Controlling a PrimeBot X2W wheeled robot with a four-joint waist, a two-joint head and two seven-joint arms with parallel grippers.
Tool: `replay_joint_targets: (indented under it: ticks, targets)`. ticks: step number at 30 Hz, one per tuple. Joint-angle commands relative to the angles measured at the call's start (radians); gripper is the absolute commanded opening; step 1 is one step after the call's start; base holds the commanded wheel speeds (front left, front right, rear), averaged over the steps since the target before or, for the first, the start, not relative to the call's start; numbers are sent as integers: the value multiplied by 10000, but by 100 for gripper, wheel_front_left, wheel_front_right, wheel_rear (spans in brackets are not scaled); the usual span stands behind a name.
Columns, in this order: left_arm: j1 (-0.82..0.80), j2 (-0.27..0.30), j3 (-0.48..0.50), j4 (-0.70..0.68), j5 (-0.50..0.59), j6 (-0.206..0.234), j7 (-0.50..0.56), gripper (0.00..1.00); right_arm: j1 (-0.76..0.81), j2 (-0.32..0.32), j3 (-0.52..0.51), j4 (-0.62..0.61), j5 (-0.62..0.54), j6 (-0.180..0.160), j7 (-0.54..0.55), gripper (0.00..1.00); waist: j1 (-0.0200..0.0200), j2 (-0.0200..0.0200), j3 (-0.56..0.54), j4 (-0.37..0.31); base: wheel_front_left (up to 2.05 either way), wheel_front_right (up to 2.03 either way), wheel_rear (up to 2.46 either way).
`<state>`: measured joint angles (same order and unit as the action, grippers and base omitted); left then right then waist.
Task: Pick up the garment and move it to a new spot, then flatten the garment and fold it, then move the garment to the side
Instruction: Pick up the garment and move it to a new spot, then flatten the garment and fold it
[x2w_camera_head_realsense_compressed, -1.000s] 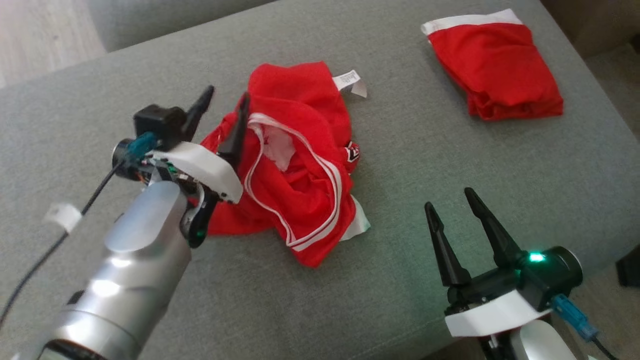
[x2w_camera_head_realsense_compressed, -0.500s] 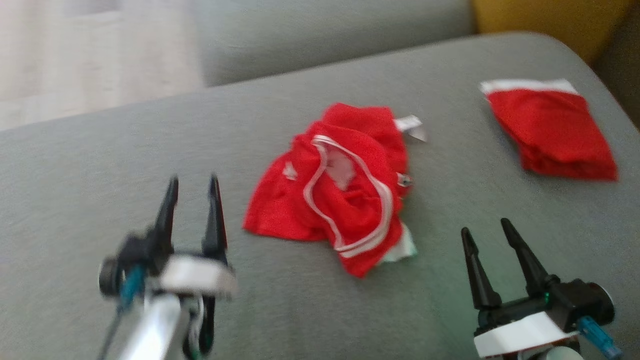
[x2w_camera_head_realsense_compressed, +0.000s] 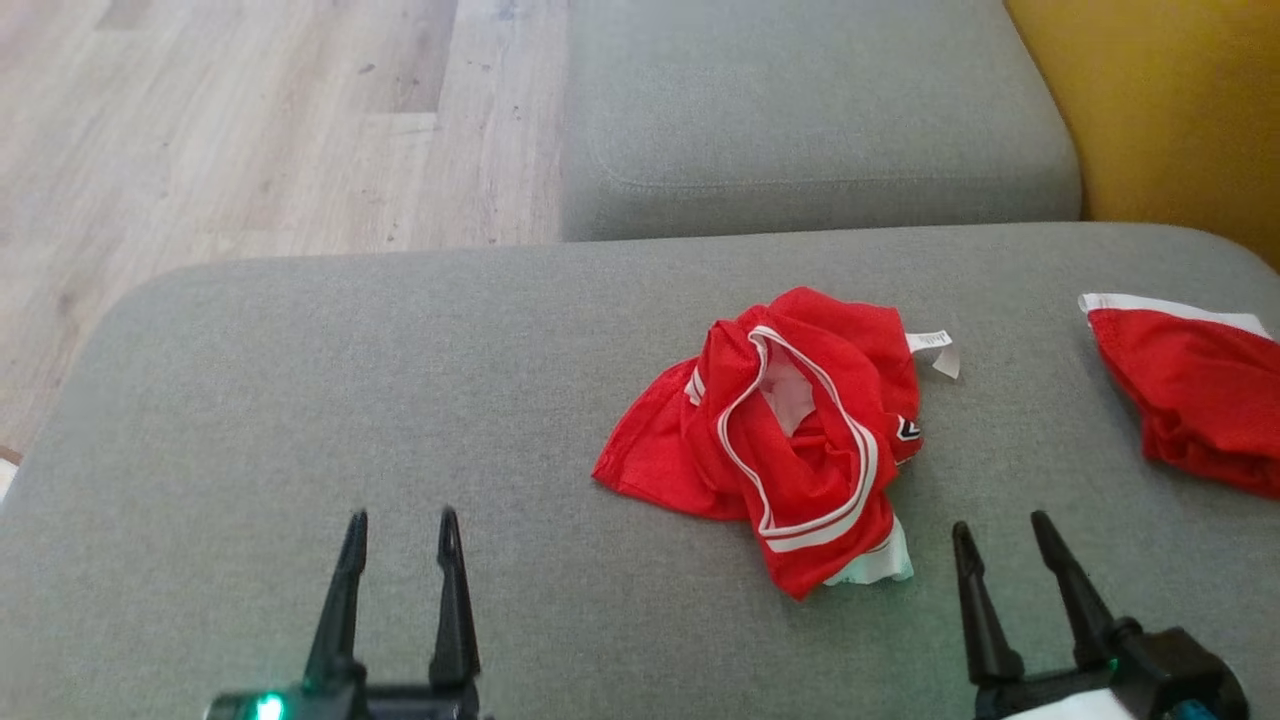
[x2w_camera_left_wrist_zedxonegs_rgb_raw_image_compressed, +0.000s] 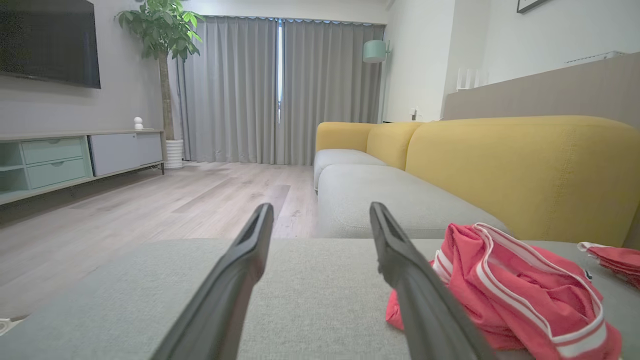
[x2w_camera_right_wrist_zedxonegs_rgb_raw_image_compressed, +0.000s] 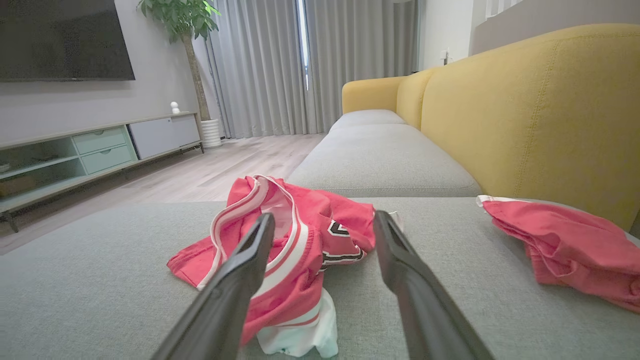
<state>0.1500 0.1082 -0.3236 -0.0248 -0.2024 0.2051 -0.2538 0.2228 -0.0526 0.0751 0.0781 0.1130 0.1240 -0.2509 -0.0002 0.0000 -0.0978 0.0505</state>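
Note:
A crumpled red garment (x2w_camera_head_realsense_compressed: 790, 440) with white trim and a white label lies in a heap on the grey sofa cushion (x2w_camera_head_realsense_compressed: 350, 380), right of centre. My left gripper (x2w_camera_head_realsense_compressed: 400, 527) stands open at the lower left, well clear of the garment, nothing between its fingers. At the lower right my right gripper (x2w_camera_head_realsense_compressed: 1000, 538) is open too, just right of the heap's near corner. In the left wrist view the garment (x2w_camera_left_wrist_zedxonegs_rgb_raw_image_compressed: 510, 290) lies to the right of the open left gripper (x2w_camera_left_wrist_zedxonegs_rgb_raw_image_compressed: 320, 215). The right wrist view has the garment (x2w_camera_right_wrist_zedxonegs_rgb_raw_image_compressed: 290, 235) just ahead of the open right gripper (x2w_camera_right_wrist_zedxonegs_rgb_raw_image_compressed: 324, 222).
A second red garment (x2w_camera_head_realsense_compressed: 1190, 400), folded, lies at the cushion's right edge. Another grey cushion (x2w_camera_head_realsense_compressed: 800, 110) sits beyond, with the yellow sofa back (x2w_camera_head_realsense_compressed: 1160, 110) to the right. Wooden floor (x2w_camera_head_realsense_compressed: 200, 130) lies to the left past the cushion's edge.
My left gripper has pulled back from the crumpled garment to the lower left, leaving it on the cushion. The head camera has tilted up, shifting the whole scene down and right.

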Motion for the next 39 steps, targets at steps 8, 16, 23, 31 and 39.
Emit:
replay_joint_targets:
  ticks: [8, 16, 23, 31, 39]
  targets:
    - [765, -398, 517, -624, 700, 218, -79, 100, -101, 8, 411, -205, -137, 67, -109, 100, 2, 0, -106, -23, 0, 0, 0]
    - [711, -487, 632, -416, 932, -39, -79, 100, -139, 21, 474, -142, -84, 67, -109, 100, 2, 0, -233, 58, 0, 0, 0]
    - [724, -536, 649, -323, 1017, -118, -80, 100, -112, 22, 436, -133, 25, 67, -109, 100, 2, 0, -274, 96, 0, 0, 0]
    - [727, -561, 576, -151, 1153, -108, -80, 100, -106, 23, 422, -109, 98, 67, -109, 100, 2, 0, -280, 41, 0, 0, 0]
    - [486, -576, -124, 675, 318, -1092, -80, 100, -203, 23, 622, -150, 33, 67, -109, 100, 2, 0, -60, -650, 0, 0, 0]
